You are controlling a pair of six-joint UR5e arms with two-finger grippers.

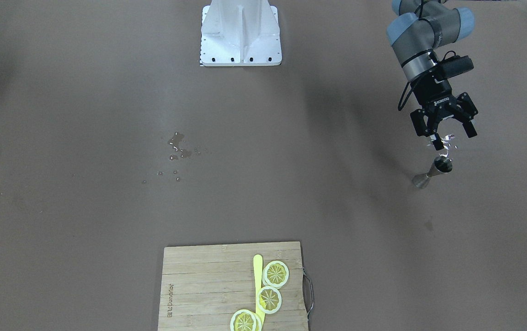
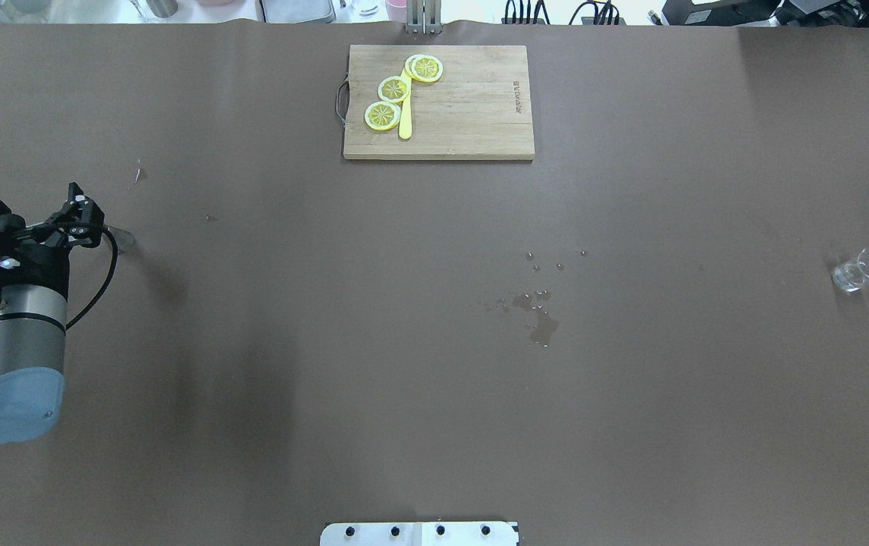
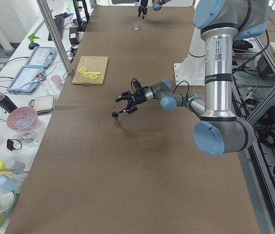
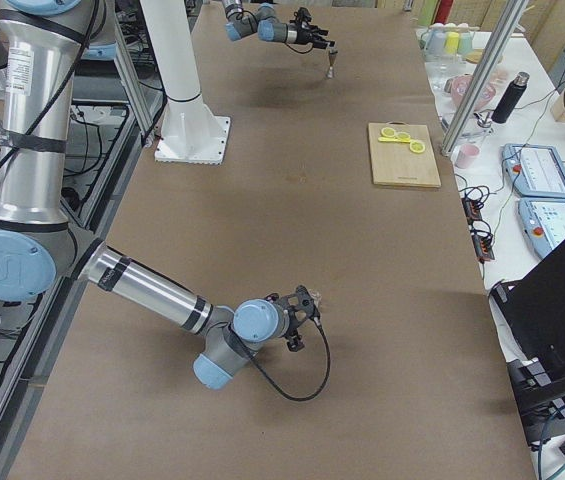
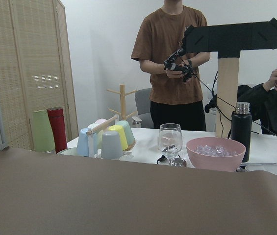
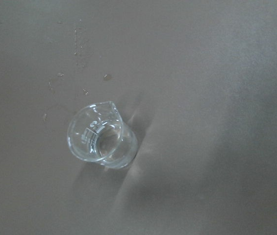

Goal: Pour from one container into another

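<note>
Carrying everything on brown bench (image 1: 360, 220). Keeping board (image 1: 199, 285) with lemon slices (image 1: 276, 274) well away from both pairs of fingers, at the bench edge opposite the arms. Hovering left fingers (image 1: 453, 135) spread wide, gripping nothing, just above jigger (image 1: 432, 173), not touching. Hanging right fingers (image 4: 300, 312) beside beaker (image 6: 101, 137), spread wide. Standing jigger upright directly below left fingers, beaker upright beside right ones. Showing spilled drops (image 1: 178, 146) between the two pairs, well apart from each.
</note>
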